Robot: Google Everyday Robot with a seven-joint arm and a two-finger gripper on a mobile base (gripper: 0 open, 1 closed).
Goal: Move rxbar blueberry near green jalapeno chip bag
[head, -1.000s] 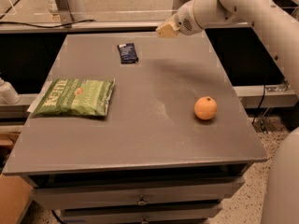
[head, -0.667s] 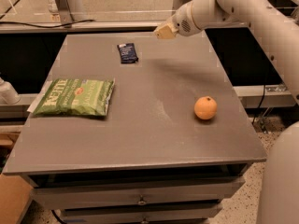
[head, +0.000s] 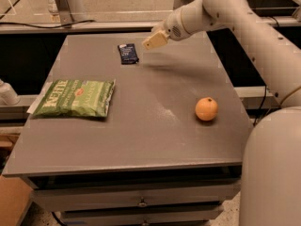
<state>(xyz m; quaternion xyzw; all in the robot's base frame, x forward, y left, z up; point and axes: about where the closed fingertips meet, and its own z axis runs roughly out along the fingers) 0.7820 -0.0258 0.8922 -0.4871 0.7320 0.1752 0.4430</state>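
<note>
The claw (head: 155, 40) hovers above the far part of the bench (head: 155, 145), holding nothing; whether it is open or closed I cannot tell. The rxbar blueberry (head: 128, 53) lies flat just beside it, toward the left of the view and lower; its long axis seems to run front to back. The green jalapeno chip bag (head: 75, 98) lies well apart, nearer the front left; an orange (head: 206, 108) sits off to the right.

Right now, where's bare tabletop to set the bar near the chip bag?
Free: wide patch between green jalapeno chip bag and orange; front strip of the table before both. Tightest at far edge, where gripper hovers beside rxbar blueberry.
</note>
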